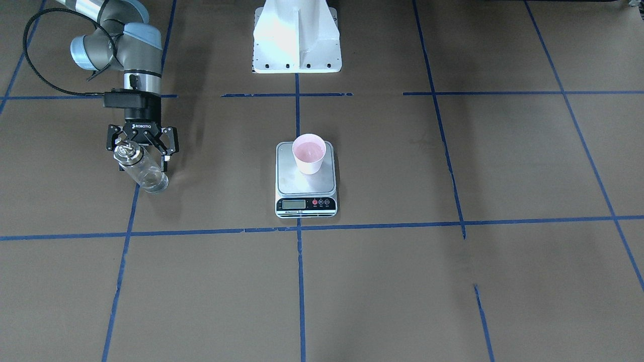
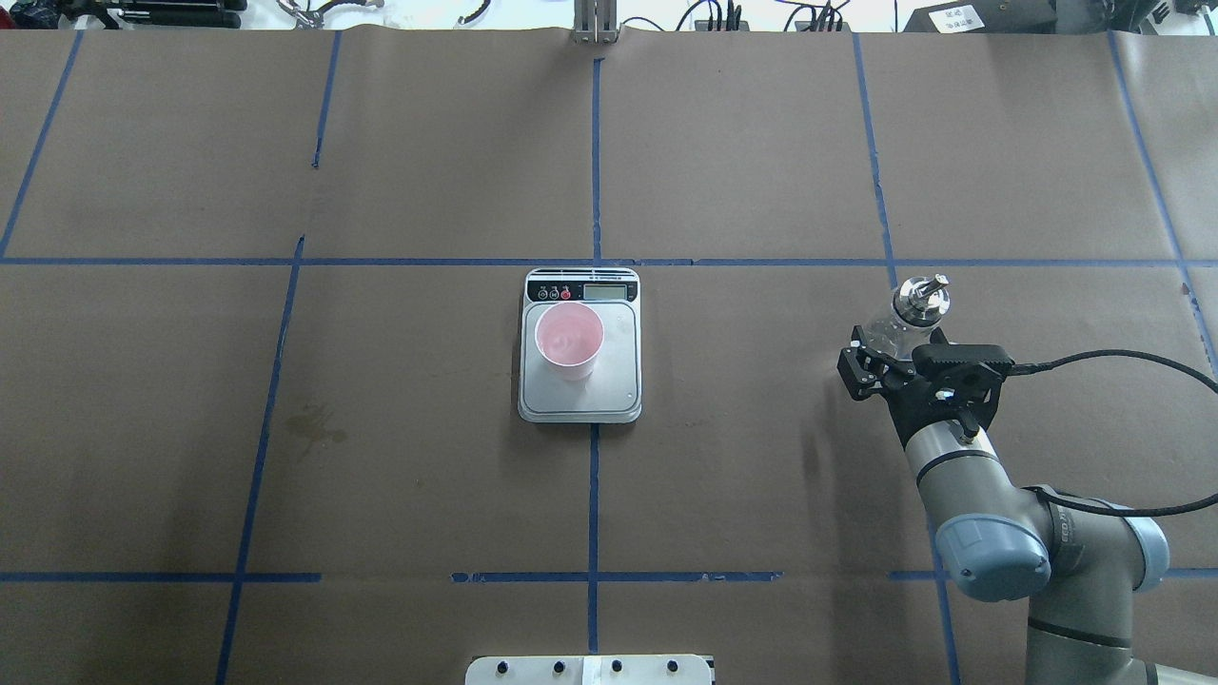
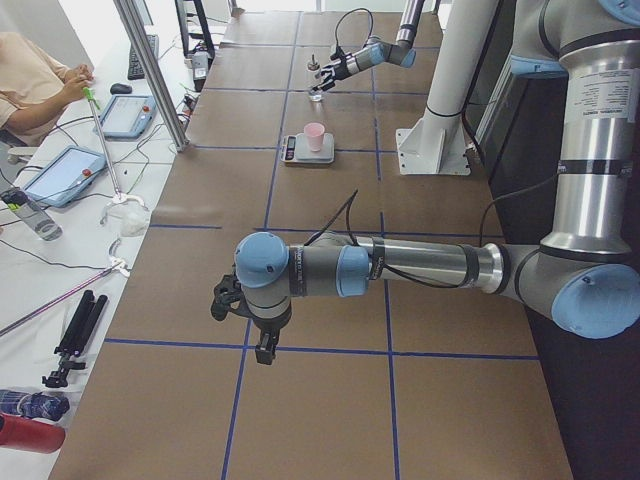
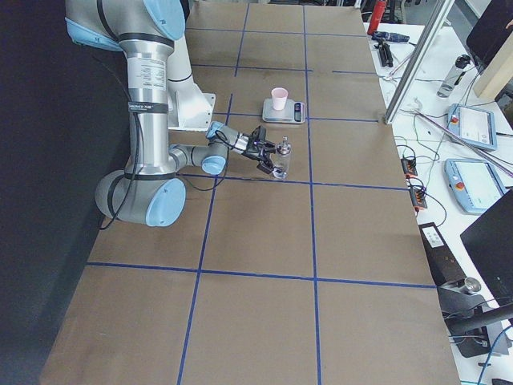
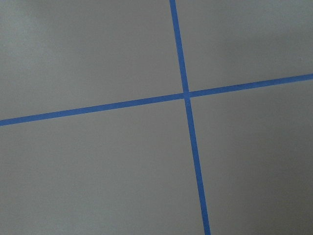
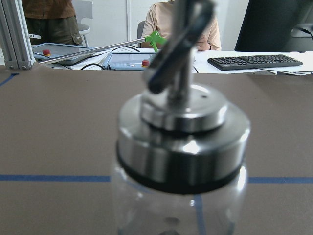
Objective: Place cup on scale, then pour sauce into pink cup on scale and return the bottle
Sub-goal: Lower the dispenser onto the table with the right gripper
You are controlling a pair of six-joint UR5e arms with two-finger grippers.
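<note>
The pale pink cup stands upright on the back part of the scale, seen from above as the cup on the steel platform. The clear glass bottle with its silver pourer cap stands on the table at the robot's right side. My right gripper is open, its fingers spread wide either side of the bottle's upper part without pinching it. The right wrist view is filled by the bottle's cap. The sauce is too clear to make out. My left gripper hangs high over the table's left end; it is open.
The white robot pedestal stands behind the scale. Blue tape lines grid the brown table cover. A side desk with tablets, cables and a seated person runs along the far edge.
</note>
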